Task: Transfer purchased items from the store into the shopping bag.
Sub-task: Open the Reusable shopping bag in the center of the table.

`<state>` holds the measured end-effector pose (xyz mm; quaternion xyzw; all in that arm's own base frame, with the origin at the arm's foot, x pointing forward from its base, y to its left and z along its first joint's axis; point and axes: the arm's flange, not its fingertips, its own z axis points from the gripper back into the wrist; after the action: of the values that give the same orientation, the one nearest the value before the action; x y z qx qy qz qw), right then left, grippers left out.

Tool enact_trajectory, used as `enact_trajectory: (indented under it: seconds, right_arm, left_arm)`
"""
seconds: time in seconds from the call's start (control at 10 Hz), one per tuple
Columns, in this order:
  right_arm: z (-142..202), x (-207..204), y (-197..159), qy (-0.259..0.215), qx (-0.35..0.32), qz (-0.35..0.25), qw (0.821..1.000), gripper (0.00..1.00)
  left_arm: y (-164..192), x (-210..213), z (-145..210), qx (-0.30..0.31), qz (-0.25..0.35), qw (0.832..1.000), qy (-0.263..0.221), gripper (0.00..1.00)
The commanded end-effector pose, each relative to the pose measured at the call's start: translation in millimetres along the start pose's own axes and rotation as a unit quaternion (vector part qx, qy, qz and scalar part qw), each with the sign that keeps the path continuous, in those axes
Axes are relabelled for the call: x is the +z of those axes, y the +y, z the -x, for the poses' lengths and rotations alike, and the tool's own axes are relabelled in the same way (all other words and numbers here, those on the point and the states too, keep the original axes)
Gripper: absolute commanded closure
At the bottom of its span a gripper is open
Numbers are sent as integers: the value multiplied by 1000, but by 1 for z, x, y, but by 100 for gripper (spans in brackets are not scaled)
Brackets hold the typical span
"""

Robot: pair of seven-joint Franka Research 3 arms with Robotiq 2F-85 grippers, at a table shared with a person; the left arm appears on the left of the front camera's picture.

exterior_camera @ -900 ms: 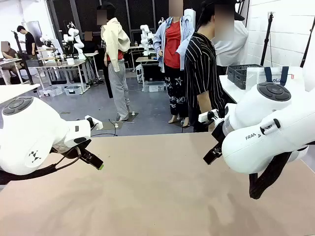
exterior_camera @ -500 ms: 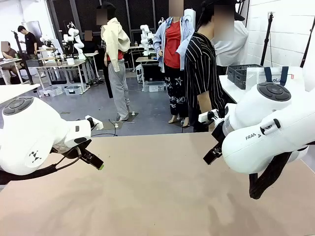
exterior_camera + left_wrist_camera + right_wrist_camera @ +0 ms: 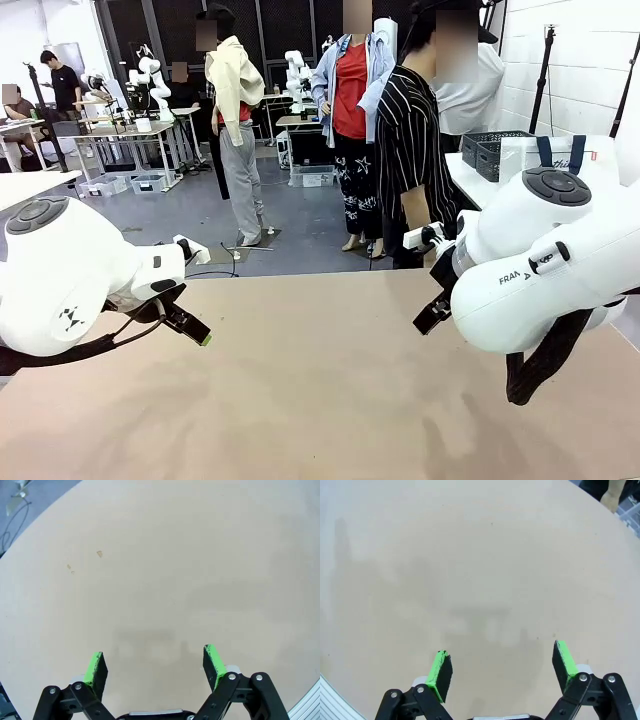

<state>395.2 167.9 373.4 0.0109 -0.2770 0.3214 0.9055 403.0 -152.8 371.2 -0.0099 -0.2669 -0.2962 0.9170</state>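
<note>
The tabletop (image 3: pixel 320 400) is smooth, matt tan, with a few small brown specks. My arm shells (image 3: pixel 60 275) are glossy white plastic. My left end effector (image 3: pixel 154 654) has matt black links, bright metal pins and scuffed green pads (image 3: pixel 96 666); my right end effector (image 3: pixel 502 651) likewise.

Reads "FRAN" in black capitals on the white casing of the right arm (image 3: pixel 540 290), with a separate "A" after a gap. Shows dark slanted lettering on the shopping bag (image 3: pixel 515 160) at far right, partly hidden, starting "thi". Bears a small wordless dot emblem on the left arm (image 3: pixel 70 280).
</note>
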Motion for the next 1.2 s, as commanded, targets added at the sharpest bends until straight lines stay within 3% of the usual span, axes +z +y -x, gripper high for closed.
enact_trajectory:
  seconds: [0.0, 0.2, 0.3, 0.4, 0.5, 0.6, 0.8, 1.1]
  right_arm:
    - [0, 0, 0, 0, 0, 0, 1000, 0]
    - [-17, 67, -35, -97, -17, 112, 989, 0]
    - [-19, 112, -64, -136, -31, 119, 983, 0]
    - [-18, 149, -100, -154, -80, 163, 971, 0]
    - [-12, 177, -139, -164, -114, 155, 967, 0]
    - [6, 196, -182, -163, -196, 195, 947, 0]
    - [68, 207, -262, -156, -327, 210, 908, 0]
    - [164, 180, -318, -129, -450, 171, 867, 0]
  left_arm:
    - [0, 0, 0, 0, 0, 1000, 0, 0]
    - [33, 90, 19, 24, -133, 986, -97, 0]
    - [46, 145, 41, 66, -224, 964, -125, 0]
    - [51, 188, 62, 69, -268, 949, -153, 0]
    - [61, 221, 86, 92, -317, 930, -163, 0]
    - [73, 243, 114, 128, -334, 919, -165, 0]
    - [115, 247, 186, 227, -316, 904, -179, 0]
    - [160, 210, 298, 333, -220, 888, -230, 0]
